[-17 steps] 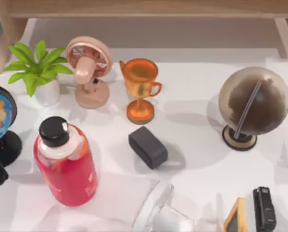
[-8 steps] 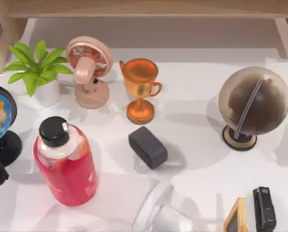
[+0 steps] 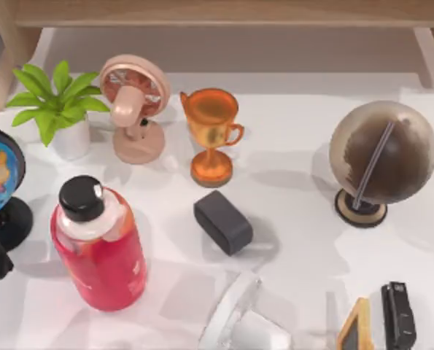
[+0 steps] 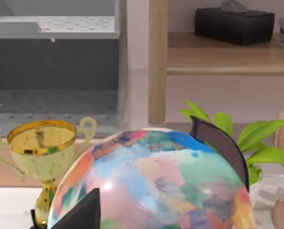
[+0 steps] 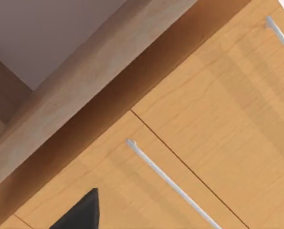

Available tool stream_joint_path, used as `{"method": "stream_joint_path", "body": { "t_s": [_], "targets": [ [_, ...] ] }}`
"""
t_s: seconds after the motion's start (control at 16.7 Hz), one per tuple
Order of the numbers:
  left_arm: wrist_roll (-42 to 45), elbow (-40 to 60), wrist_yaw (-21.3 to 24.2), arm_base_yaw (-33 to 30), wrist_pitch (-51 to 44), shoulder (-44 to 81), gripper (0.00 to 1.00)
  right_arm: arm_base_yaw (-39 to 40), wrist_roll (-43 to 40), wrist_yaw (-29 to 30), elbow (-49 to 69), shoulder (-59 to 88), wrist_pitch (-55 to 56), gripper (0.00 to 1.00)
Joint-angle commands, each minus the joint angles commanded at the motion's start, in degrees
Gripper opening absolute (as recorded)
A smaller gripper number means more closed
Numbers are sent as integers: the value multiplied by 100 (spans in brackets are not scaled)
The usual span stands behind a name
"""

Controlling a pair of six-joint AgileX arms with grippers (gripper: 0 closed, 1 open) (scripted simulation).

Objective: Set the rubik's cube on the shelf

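Judging by its kind, the rubik's cube should be light, rigid and slick, so pinch opposite flat faces. I cannot tell where it lies, nor how wide the left claw (image 4: 79, 217) or right claw (image 5: 79, 214) stands. The shelf (image 3: 202, 13) runs behind the tabletop (image 3: 297, 131).

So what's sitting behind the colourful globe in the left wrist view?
Behind the colourful globe: a gold trophy, green plant leaves and the shelf holding a black tissue box. The globe covers the plant's pot.
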Motion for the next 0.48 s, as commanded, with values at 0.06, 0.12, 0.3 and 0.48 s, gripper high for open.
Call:
{"method": "stream_joint_path", "body": {
  "t_s": [0.06, 0.12, 0.3, 0.48],
  "targets": [
    [0, 0, 0, 0, 0, 0, 100, -81, -381, -156, 290, 652, 319, 100],
    [0, 0, 0, 0, 0, 0, 100, -159, -751, -310, 570, 1277, 627, 100],
    [0, 0, 0, 0, 0, 0, 100, -398, -1812, -726, 1337, 2988, 1476, 100],
    [0, 0, 0, 0, 0, 0, 100, -681, -2801, -1013, 1997, 4558, 2205, 100]
  ]
}}
